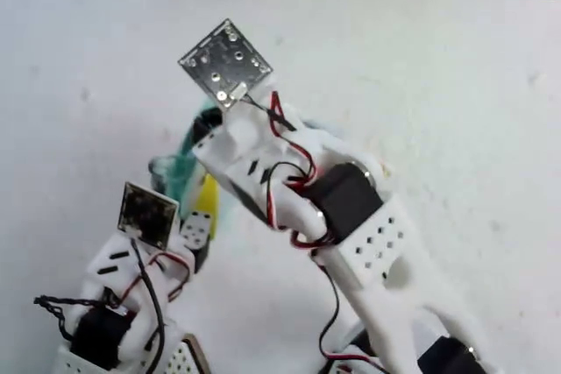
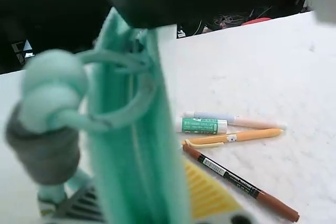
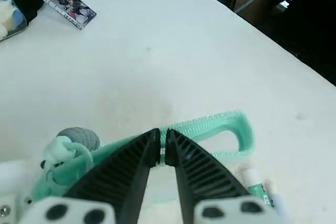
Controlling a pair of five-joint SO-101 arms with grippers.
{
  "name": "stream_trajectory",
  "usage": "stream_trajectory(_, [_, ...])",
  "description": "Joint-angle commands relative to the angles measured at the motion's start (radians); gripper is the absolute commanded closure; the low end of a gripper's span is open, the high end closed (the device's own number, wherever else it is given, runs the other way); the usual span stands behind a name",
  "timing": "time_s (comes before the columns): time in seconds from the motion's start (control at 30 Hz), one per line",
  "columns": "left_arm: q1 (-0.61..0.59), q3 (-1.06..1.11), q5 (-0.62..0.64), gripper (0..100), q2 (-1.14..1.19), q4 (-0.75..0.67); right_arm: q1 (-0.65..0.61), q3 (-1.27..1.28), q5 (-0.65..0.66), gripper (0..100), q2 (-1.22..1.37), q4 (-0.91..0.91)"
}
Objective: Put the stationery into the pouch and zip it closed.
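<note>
High view: the pouch sits between both arms, largely masked by the right arm. The table lies open beyond.

Left wrist view: the left gripper clamps the pouch, whose length runs straight away from the pads. The pom-pom charm hangs alongside, and the stationery lies flat near the yellow pad.

Right wrist view: the right gripper has its fingers narrowed and nipping the zip edge. The pouch's long axis crosses the tips. A card lies well beyond.

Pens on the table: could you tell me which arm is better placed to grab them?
Right, probably: the pens lie beside the right gripper, though it pinches the pouch; the left gripper holds it too.
</note>
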Motion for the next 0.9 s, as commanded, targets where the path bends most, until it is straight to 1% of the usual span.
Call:
stream_trajectory(0.0, [-0.010, -0.011, -0.009, 98, -0.013, -0.031, 0.024, 0.002, 0.011, 98.1, 0.021, 0.099])
stream_trajectory(0.07, [-0.010, -0.011, -0.008, 97, -0.013, -0.034, 0.022, 0.002, 0.011, 98.1, 0.015, 0.145])
stream_trajectory(0.1, [-0.010, -0.014, -0.002, 94, -0.013, -0.032, 0.019, 0.002, 0.011, 98.1, 0.015, 0.165])
stream_trajectory(0.17, [-0.018, -0.011, 0.000, 85, -0.013, -0.028, 0.018, 0.002, 0.011, 98.1, 0.021, 0.193])
stream_trajectory(0.23, [-0.035, -0.012, 0.015, 76, -0.013, 0.011, 0.018, 0.003, 0.011, 98.1, 0.022, 0.202])
stream_trajectory(0.27, [-0.041, -0.012, 0.038, 74, -0.013, 0.020, 0.018, 0.003, 0.011, 98.1, 0.022, 0.208])
stream_trajectory(0.4, [-0.044, -0.017, 0.055, 74, -0.013, 0.020, 0.012, 0.003, 0.011, 98.1, 0.022, 0.222])
stream_trajectory(0.5, [-0.038, -0.021, 0.055, 74, -0.013, 0.021, -0.033, 0.005, 0.014, 98.1, 0.025, 0.259])
stream_trajectory(0.6, [-0.036, -0.037, 0.055, 74, -0.013, 0.028, -0.096, -0.002, 0.087, 97.1, 0.056, 0.308])
stream_trajectory(0.67, [-0.036, -0.035, 0.055, 74, -0.013, 0.028, -0.110, -0.017, 0.091, 91.3, 0.088, 0.328])
stream_trajectory(0.77, [-0.036, -0.034, 0.041, 74, -0.013, 0.029, -0.108, -0.075, 0.029, 78.1, 0.145, 0.372])
stream_trajectory(0.8, [-0.035, -0.034, 0.028, 74, -0.013, 0.032, -0.108, -0.103, 0.014, 75.1, 0.163, 0.390])
stream_trajectory(0.87, [-0.035, -0.034, 0.018, 74, -0.013, 0.043, -0.110, -0.164, 0.003, 73.1, 0.199, 0.426])
